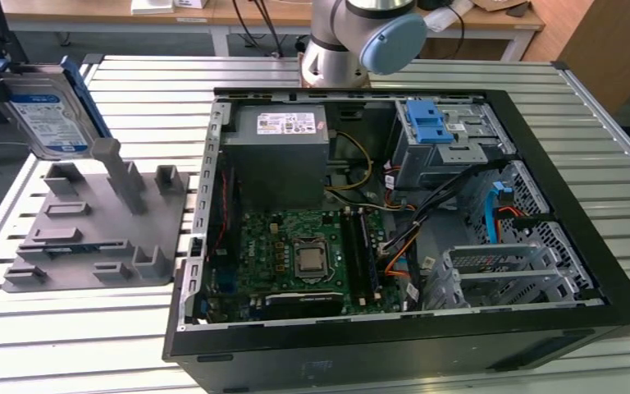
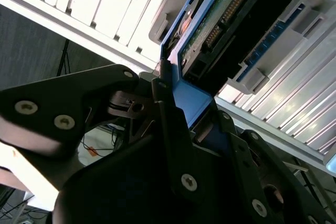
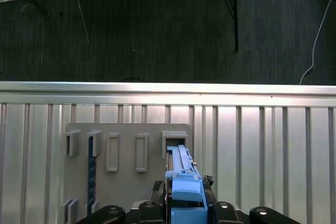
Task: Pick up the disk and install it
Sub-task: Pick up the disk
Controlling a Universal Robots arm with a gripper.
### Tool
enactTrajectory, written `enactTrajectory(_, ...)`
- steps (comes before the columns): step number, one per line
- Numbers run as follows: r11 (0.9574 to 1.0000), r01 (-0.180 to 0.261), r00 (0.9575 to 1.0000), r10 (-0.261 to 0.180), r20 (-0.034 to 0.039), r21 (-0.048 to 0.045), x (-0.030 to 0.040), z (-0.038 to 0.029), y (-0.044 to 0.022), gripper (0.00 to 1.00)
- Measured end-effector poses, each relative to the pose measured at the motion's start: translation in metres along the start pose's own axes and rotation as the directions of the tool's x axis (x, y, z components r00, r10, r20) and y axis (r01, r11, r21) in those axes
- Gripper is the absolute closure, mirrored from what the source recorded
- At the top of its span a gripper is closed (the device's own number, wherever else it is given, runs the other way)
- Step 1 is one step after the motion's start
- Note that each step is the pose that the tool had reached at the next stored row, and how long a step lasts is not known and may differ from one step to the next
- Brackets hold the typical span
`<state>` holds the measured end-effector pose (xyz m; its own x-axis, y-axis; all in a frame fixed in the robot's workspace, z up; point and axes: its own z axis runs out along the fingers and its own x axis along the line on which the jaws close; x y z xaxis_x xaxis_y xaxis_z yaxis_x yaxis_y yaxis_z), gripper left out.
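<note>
Hard drive [image 1: 47,111], clamped by its blue carrier rail [image 2: 191,106] in the closed gripper [image 3: 182,187], is held upper left over the grey fixture [image 1: 85,238]; a straight, untilted lift is advised.

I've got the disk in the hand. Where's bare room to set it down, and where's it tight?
In the exterior view, bare table slats lie below the grey fixture and along the exterior view's right of the open case. Crowded: the fixture's posts near the disk, and inside the case around the cables beside the drive cage.
</note>
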<state>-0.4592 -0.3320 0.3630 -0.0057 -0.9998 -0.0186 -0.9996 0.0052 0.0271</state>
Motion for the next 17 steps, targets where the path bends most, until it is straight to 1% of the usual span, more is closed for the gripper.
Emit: enactTrajectory(17, 1.0, 0.0, 1.0, 0.0, -0.0002, -0.0001, -0.0006, -0.0161, 0.0005, 0.64)
